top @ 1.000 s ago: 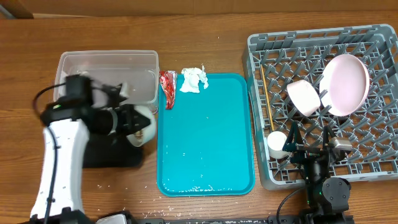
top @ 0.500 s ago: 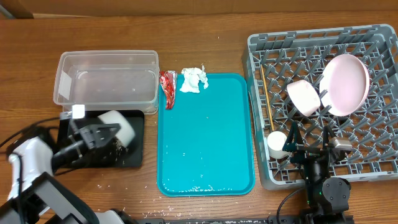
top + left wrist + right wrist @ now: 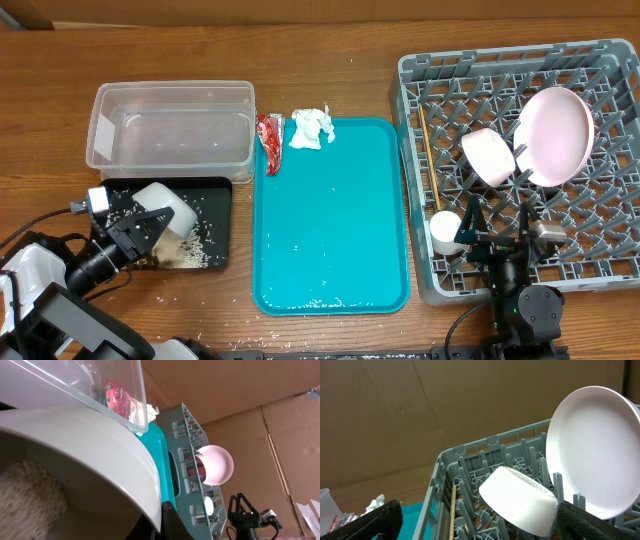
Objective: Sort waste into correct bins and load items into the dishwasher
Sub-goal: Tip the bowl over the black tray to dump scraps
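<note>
Black tray partly under white bowl

Overhead down; wrists seemingly share rack.

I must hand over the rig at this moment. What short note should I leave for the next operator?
Left gripper: shut on the white bowl, tipped over the black tray; rice grains lie in that tray.
Right gripper: open, empty, at the dish rack's near edge.
Done: plate, pink bowl, white cup and chopsticks are in the dish rack.
Left to do: rack the white bowl; bin the napkin and red wrapper, both at the teal tray's far left corner. The clear tub looks empty.
</note>
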Tool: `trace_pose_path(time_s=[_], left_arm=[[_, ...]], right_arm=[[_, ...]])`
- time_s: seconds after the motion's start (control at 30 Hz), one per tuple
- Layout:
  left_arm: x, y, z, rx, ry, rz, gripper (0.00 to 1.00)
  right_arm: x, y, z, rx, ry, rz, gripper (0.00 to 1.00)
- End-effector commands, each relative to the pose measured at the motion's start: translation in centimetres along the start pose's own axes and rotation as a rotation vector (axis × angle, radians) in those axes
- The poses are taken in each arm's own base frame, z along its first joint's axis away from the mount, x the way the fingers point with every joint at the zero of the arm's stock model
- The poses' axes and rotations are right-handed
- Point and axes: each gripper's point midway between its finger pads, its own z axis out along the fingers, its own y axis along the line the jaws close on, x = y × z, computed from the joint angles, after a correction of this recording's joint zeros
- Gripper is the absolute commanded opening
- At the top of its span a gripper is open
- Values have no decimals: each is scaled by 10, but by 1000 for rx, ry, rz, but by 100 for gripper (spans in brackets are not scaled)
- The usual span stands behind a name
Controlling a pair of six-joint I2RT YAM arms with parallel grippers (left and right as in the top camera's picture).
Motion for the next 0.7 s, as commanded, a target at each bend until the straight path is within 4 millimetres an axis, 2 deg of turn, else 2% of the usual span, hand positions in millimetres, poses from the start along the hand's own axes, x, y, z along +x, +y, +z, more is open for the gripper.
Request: trace_pose_path(time_s=[0.0,0.17,0.23,0.3,0.33,0.4,0.47,0.53,0.63,0.67], left_arm=[[-4,-2,0,24,-31,55,4],[-9,1,-1,20,-45,43,4],[-10,-8,-1,58,-66,-56,4],[-14,-8,0,60,-83,134,4],[-14,-3,0,46,-76,129,4],[-19,-3,-1,63,-93,-9,4],[-22,-4,0,72,-104,53,4],[-23,-8,0,89,-109,-32,4],[-21,-1,0,52,-92,102,4],[-22,1,0,51,-91,34,4]], right_arm=[[1,-2,0,9,-7,1,100],[1,-2,0,9,-7,1,100],[1,-2,0,9,-6,1,100],[1,-2,0,9,-7,1,100],[1,-2,0,9,-7,1,100],[1,-2,0,9,-7,1,100],[1,-2,0,9,-7,1,100],[1,-2,0,9,-7,1,100],[1,-2,0,9,-7,1,100],[1,-2,0,9,-7,1,100]])
